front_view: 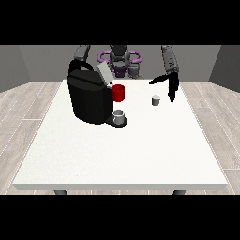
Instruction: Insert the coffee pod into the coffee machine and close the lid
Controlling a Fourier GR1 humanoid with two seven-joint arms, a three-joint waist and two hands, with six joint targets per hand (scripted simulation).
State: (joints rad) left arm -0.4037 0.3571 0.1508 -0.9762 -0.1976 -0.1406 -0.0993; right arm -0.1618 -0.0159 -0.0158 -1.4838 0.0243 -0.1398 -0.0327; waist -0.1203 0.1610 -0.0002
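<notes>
Table (122,154): big white slab filling the middle of the frame, wood-look floor around it. I'm looking at it from across, with the robot small at the top centre.

Coffee machine (89,99): black and bulky, upper left of centre on the table. Its lid (105,73) is a pale grey flap tilted up at the top — so it's open right now.

Red part (118,93): a red cup-shaped bit sits at the machine's right side, just under the raised lid. Can't tell from here whether it's attached or just parked against it.

Grey cup (120,116): on the dark base at the machine's lower right front, directly below the red part.

Coffee pod (156,100): small, pale, standing upright on the table right of the machine, well apart from it. Nothing is touching it as far as I can see.

Hand at the view's right (172,89): black, hanging just right of the pod and a bit above the tabletop. Fingers point down and the thumb sticks out to the left — spread apart, holding nothing. It's near the pod, but I see a gap between them.

Hand at the view's left: I can't pick it out at all; the arm on that side disappears behind the machine.
</notes>
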